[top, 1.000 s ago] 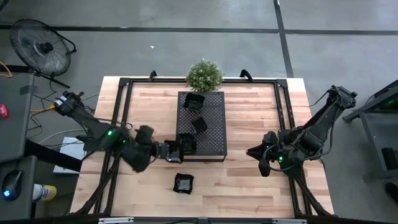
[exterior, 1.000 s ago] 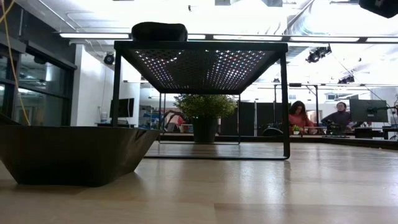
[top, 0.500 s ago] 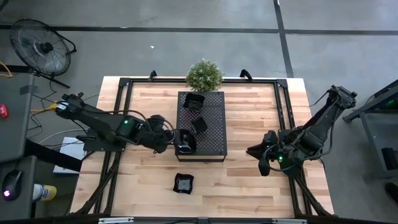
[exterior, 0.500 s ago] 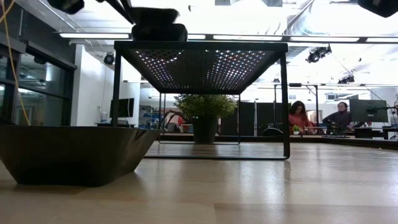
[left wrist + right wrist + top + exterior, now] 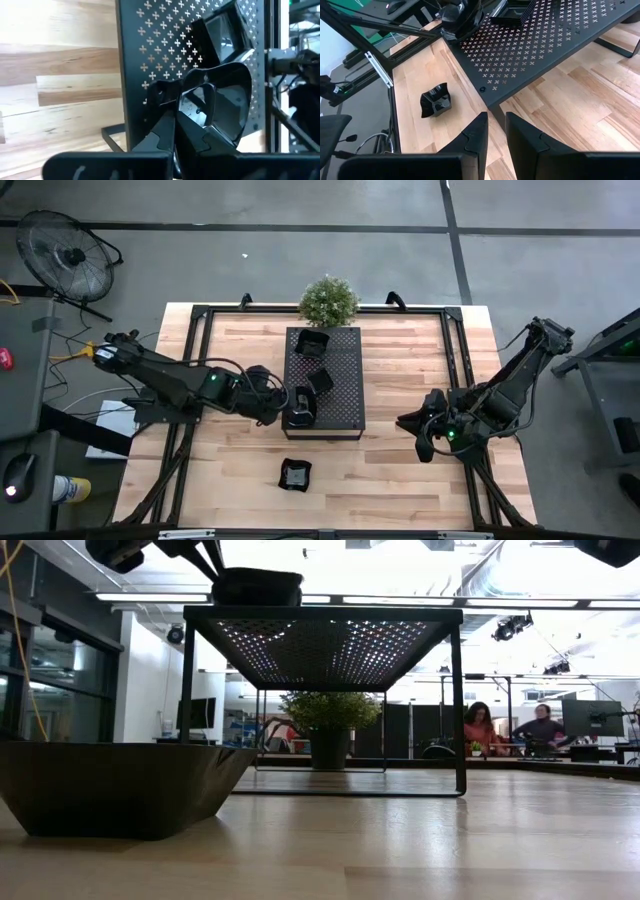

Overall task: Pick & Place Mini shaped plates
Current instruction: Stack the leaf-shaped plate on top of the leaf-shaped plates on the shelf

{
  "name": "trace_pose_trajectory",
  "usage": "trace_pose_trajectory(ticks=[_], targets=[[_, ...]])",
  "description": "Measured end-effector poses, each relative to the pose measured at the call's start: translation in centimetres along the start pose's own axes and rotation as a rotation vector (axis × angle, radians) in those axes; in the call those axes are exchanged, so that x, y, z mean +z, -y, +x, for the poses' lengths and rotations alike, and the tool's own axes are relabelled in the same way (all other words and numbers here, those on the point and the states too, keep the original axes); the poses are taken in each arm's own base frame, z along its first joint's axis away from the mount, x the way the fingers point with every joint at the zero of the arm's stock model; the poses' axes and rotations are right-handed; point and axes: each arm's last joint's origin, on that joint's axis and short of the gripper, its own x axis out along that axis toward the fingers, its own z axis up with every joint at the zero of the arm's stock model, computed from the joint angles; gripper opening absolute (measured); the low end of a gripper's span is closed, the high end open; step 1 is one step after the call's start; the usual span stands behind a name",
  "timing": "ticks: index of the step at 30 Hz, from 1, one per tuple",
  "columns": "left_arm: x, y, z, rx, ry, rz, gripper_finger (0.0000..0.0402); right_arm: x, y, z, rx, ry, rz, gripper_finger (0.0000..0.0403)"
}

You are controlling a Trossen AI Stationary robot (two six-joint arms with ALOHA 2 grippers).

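Observation:
A black perforated tray (image 5: 345,395) stands on legs at the table's middle. Three mini shaped plates (image 5: 313,342) (image 5: 320,380) lie on it. My left gripper (image 5: 285,405) is shut on a fourth glossy black plate (image 5: 301,406), over the one at the tray's near left corner. In the low view this plate (image 5: 257,587) sits just above the tray top (image 5: 330,612). Another plate (image 5: 295,473) rests on its base on the wood nearer the front. My right gripper (image 5: 412,430) waits right of the tray, open by a narrow gap, with nothing between its fingers. My left gripper (image 5: 177,107) pinches the plate's rim (image 5: 196,89) on the side toward the table's left, one finger inside the dish and one outside. The fingers slant down from the left. The plate sits level over the tray's corner; whether it rests on the plate under it I cannot tell.
A potted plant (image 5: 328,300) stands at the far edge behind the tray. A black frame (image 5: 200,320) runs round the table. A fan (image 5: 65,255) stands on the floor at the far left. People sit far off in the room (image 5: 485,730).
My left arm has swung toward the table's far edge and right, bringing the gripper in over the tray's near left corner. It has stayed shut on the plate. The plate has come from beside the tray to over the plate lying at that corner. In the low view the gripper has come into sight above it.

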Motion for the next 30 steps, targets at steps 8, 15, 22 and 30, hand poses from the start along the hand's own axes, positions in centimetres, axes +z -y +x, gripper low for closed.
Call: trace_pose_trajectory(ticks=[8,15,22,30], targets=[[-0.05,0.0,-0.04,-0.001,-0.007,-0.046,0.0,0.0,0.0,0.0,0.0,0.0,-0.003,0.0062],[-0.75,-0.24,-0.35,0.011,-0.053,-0.033,0.0,0.03,0.0,0.01,-0.004,0.011,-0.008,0.0062],[-0.61,-0.46,-0.32,0.031,-0.036,-0.015,0.0,0.05,0.0,0.0,-0.006,0.016,-0.006,0.0062],[-0.65,-0.34,-0.32,0.019,-0.04,0.011,0.001,0.1,-0.12,0.01,0.003,0.021,0.004,0.0062]])
